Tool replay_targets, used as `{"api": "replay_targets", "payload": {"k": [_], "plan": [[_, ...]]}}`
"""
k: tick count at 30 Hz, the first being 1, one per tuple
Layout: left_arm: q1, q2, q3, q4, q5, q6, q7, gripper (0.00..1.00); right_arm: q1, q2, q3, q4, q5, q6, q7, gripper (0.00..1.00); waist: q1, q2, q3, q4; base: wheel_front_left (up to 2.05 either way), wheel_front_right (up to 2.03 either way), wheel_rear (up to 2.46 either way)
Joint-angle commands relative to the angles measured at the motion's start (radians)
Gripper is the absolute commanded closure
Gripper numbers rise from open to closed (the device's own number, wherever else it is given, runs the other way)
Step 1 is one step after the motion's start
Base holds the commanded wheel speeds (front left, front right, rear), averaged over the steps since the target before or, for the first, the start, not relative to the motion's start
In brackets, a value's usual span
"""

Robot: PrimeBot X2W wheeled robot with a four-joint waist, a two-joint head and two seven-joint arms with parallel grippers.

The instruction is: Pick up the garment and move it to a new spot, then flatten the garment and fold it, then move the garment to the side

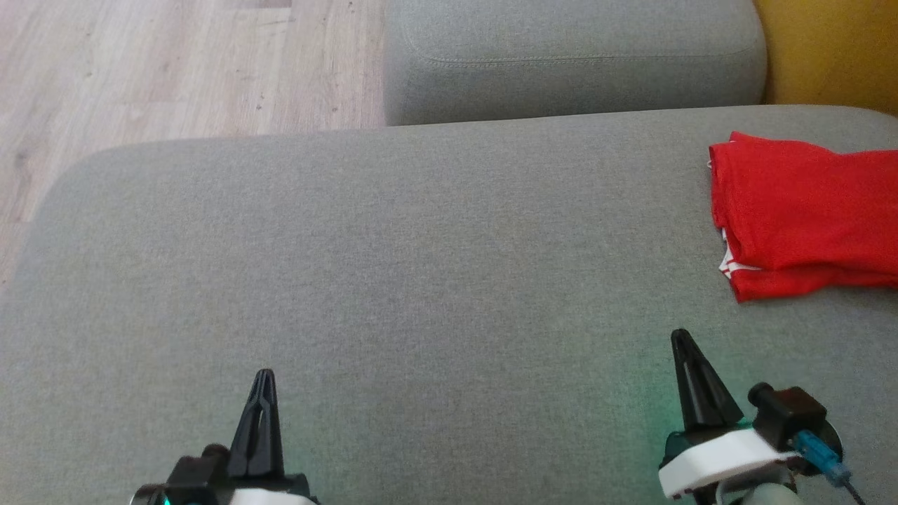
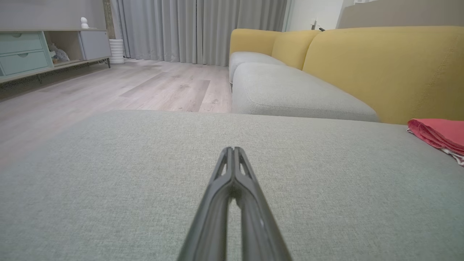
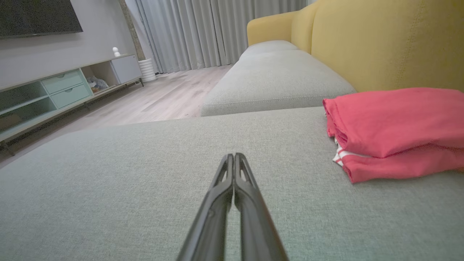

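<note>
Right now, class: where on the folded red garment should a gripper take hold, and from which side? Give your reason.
Probably the left edge of the red garment, reached from the robot's left by the nearer right gripper: folded layers stack there into a lip facing the grey cushion.

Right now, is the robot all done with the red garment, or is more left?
It looks finished. Done: the garment lies folded in a stack at the right edge of the cushion, off to the side. In hand: nothing; the left gripper and right gripper are shut, empty, apart from it. Left: nothing I can see.
</note>
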Motion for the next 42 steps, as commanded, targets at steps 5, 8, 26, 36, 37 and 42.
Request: {"api": "replay_targets", "payload": {"k": [5,8,26,36,37,42], "plan": [[-0.034,0.003,0.013,-0.028,-0.082,-0.009,0.014,1.0,-0.038,-0.006,-0.006,-0.034,0.087,0.0,0.014,1.0,0.0,-0.0001,0.0,-0.001,0.0,0.0,0.0],[-0.039,0.005,0.017,-0.026,-0.118,-0.013,0.022,1.0,-0.042,-0.008,-0.009,-0.034,0.125,0.0,0.021,1.0,0.0,-0.0001,0.0,-0.002,0.0,0.0,0.0],[-0.064,0.011,0.046,-0.016,-0.322,-0.033,0.067,1.0,-0.057,-0.017,-0.026,-0.037,0.338,0.0,0.061,1.0,-0.0001,-0.0001,-0.001,-0.005,0.0,0.0,0.0],[-0.078,0.013,0.063,-0.014,-0.441,-0.045,0.094,1.0,-0.065,-0.02,-0.037,-0.04,0.46,0.0,0.086,1.0,-0.0001,-0.0001,-0.002,-0.007,0.0,0.0,0.0],[-0.08,0.013,0.065,-0.013,-0.453,-0.046,0.097,1.0,-0.065,-0.021,-0.039,-0.04,0.472,0.0,0.088,1.0,-0.0001,-0.0001,-0.002,-0.007,0.0,0.0,0.0],[-0.087,0.014,0.074,-0.012,-0.512,-0.052,0.111,1.0,-0.07,-0.022,-0.045,-0.041,0.533,0.0,0.101,1.0,-0.0001,-0.0001,-0.002,-0.008,0.0,0.0,0.0]]}}
